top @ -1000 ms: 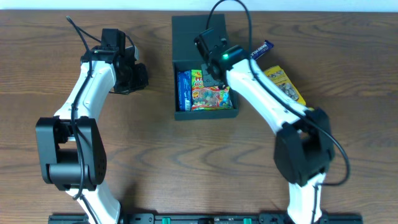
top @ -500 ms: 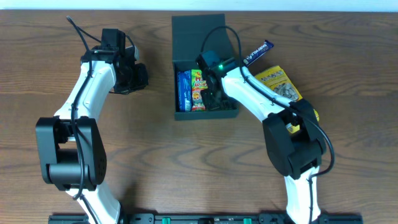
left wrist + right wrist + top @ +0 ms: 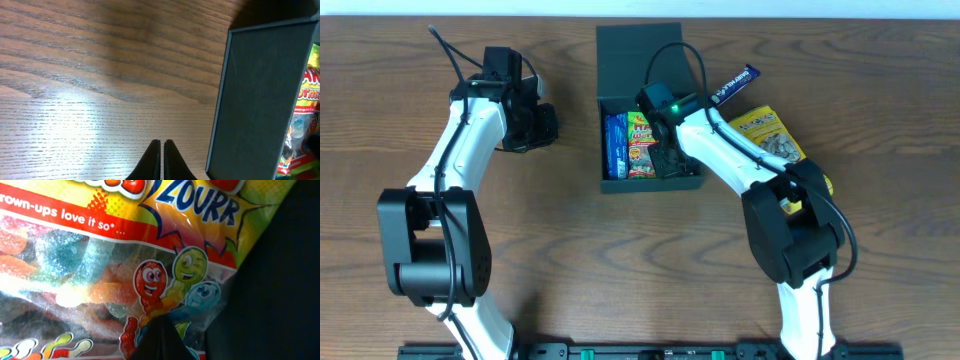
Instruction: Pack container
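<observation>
Right gripper [image 3: 160, 330] now sits nearer the box's front than a second ago, tips pressed together and empty on the gummy bag [image 3: 100, 275] inside the container [image 3: 650, 184], open-lidded, far centre; left gripper [image 3: 162, 150] likewise closed left of it; risk: pushing tips tear film or skew the bag.

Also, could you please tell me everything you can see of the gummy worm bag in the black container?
The gummy worm bag is glossy plastic, printed yellow, red and green, with cartoon worms, the word ZOURR and a clear window showing sugared worms in blue, orange and red. It lies inside the black container, beside a blue packet. The right arm hides part of it from above, and the shut right gripper seems to press on it.
</observation>
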Tool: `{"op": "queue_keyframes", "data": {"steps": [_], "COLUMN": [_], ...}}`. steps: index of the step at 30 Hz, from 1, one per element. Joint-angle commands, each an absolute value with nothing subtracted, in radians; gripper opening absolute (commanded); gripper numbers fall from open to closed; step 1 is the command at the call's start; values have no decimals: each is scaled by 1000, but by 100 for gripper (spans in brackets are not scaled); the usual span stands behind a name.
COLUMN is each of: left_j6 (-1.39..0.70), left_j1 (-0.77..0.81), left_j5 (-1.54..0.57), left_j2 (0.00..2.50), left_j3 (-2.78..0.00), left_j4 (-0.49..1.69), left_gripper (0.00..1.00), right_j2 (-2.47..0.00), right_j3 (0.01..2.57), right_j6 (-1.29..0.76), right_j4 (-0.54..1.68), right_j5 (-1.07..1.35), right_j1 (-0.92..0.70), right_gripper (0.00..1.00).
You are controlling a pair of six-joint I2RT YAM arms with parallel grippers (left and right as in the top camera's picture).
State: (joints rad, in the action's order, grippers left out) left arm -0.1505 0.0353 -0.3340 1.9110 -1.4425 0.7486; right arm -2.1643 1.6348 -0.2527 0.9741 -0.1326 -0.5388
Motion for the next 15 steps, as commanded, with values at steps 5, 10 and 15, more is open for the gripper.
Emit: {"op": "queue_keyframes", "data": {"steps": [5, 10, 15], "left_j6": [-94, -76, -55], "left_j1": [33, 33, 33], "left_j5": [-334, -332, -332], "left_j2": [1888, 1888, 1888], "left_j3": [-1464, -1464, -1464], "left_j4": [757, 752, 741], "left_gripper": [6, 6, 5], "right_j2": [-2019, -1914, -1880], "right_j3": [1731, 1737, 1737], "right_j6": [-258, -284, -299], "right_j4": [965, 922, 1019], "right_j5": [-130, -130, -123], "right_j1": [-519, -427, -224], "right_gripper": [1, 1, 1]}}
